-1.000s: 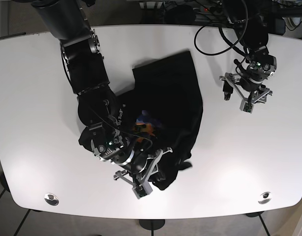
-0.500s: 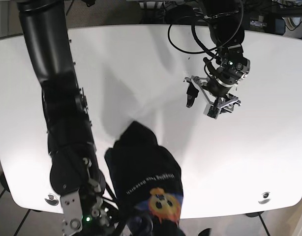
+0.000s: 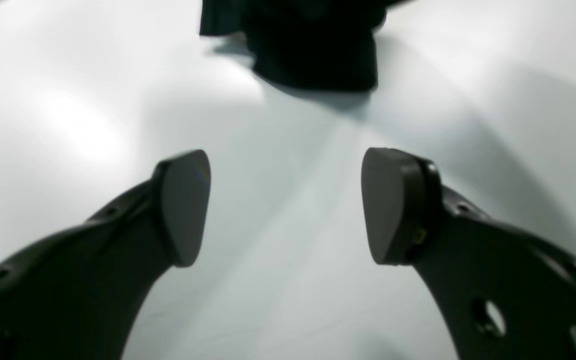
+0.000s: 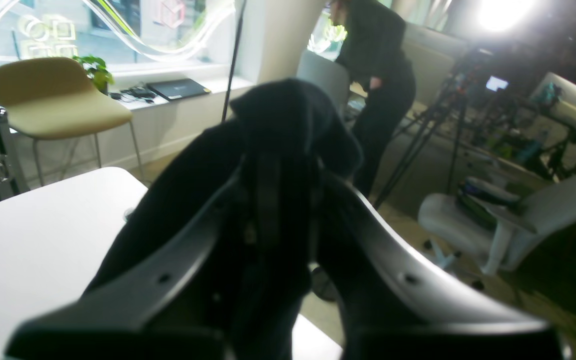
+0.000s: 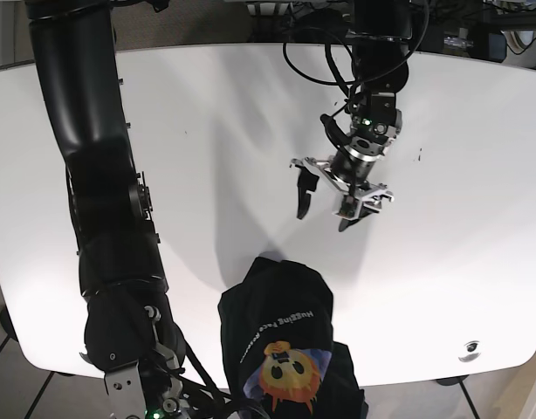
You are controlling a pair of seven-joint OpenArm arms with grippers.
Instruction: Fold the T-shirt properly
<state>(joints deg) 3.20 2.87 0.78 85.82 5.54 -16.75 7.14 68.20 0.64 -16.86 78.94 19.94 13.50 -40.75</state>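
**A:** Base view puts your shirt (image 5: pixel 281 336) down at six o'clock, bunched and hanging off the near edge of the table (image 5: pixel 207 113), its long axis running roughly twelve to six. Your right claw (image 4: pixel 278 210) is pressed together on a wad of it, lifted clear of the tabletop.

**B:** And my left claw (image 5: pixel 325 199)?

**A:** Spread wide, holding nothing, hovering over bare table. From it the shirt lies at about seven o'clock, well apart; its wrist view shows only a dark edge (image 3: pixel 313 45) straight ahead.

**B:** So which arm is nearer?

**A:** Your right already has it. I'd judge the left must reach toward that free upper edge.
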